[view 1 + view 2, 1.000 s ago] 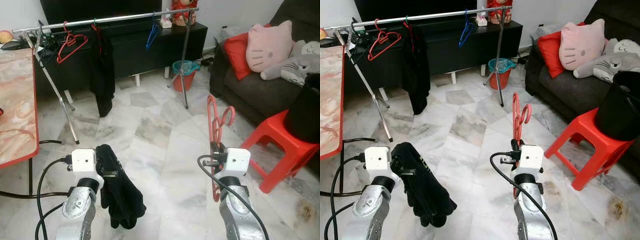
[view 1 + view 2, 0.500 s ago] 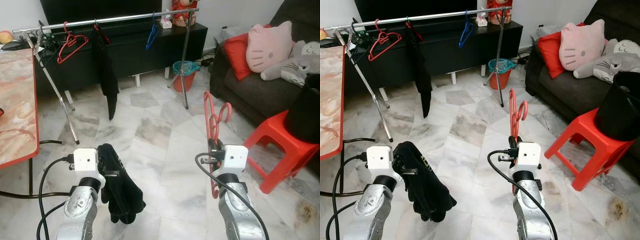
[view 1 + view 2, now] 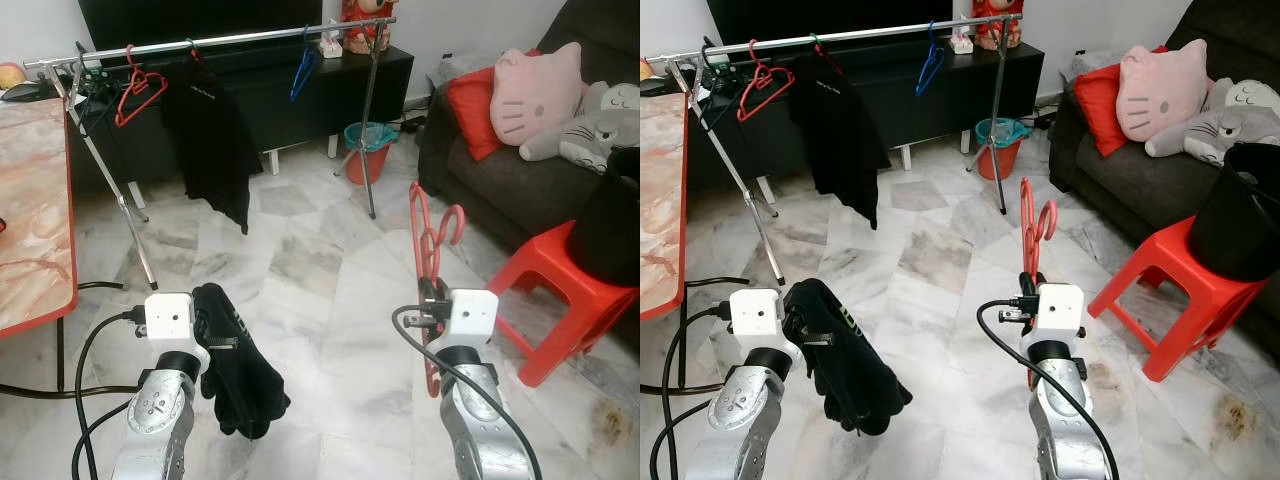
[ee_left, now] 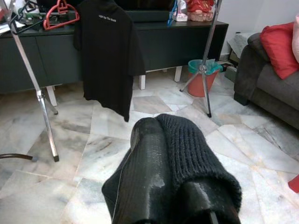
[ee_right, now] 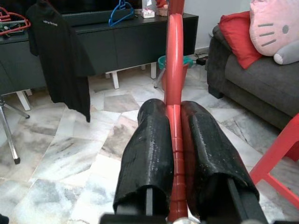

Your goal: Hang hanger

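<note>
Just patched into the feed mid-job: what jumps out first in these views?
The red hanger stands upright in the right gripper, clamped between its black fingers. The left gripper holds a bunched black garment low over the marble floor. Ahead, a black T-shirt hangs on the metal clothes rail before the dark TV cabinet.

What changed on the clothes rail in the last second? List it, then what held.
The black T-shirt on the rail has swung from edge-on to face-on. Unchanged: the right gripper keeps the red hanger, the left gripper keeps the black garment.
</note>
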